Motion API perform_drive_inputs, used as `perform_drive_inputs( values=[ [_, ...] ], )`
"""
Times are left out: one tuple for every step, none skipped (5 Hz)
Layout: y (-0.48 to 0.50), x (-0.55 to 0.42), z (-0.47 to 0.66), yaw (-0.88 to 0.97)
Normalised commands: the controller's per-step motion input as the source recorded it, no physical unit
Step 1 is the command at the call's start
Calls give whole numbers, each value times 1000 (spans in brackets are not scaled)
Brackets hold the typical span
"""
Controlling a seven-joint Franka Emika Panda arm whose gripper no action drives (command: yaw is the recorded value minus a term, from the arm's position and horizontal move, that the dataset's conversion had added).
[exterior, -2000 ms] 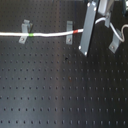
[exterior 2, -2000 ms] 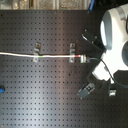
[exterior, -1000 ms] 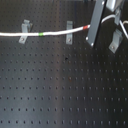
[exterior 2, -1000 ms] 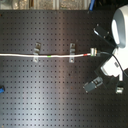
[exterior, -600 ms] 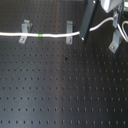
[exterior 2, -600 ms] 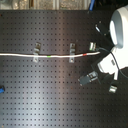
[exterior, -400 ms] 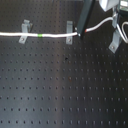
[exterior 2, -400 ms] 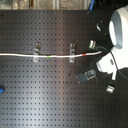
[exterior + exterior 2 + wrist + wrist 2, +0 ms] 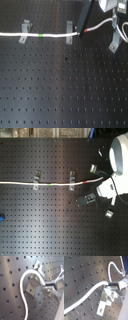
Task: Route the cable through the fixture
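While no lettering could be read on any part, the gripper (image 9: 81,31) reached down from the first exterior view's top edge, its grey fingers closed on the cable (image 9: 50,36) well to the right of the red band (image 9: 88,30). The second exterior view showed the white arm body (image 9: 119,158), bulking at that picture's right. Both wrist views showed the white cord curving past a grey bracket at close range. The cable lay straight across the black perforated board (image 9: 60,90), passing two fixtures (image 9: 69,33) with the green band (image 9: 40,36) between them. A third clip (image 9: 115,44) stood apart, beyond the gripper.
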Motion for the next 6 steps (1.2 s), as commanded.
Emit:
perform_drive_inputs(
  values=[
    [0, 0, 24, 103],
    [81, 159, -175, 477],
    [17, 85, 8, 426],
    [-188, 27, 244, 129],
    [-68, -164, 149, 0],
    [33, -9, 15, 69]
  ],
)
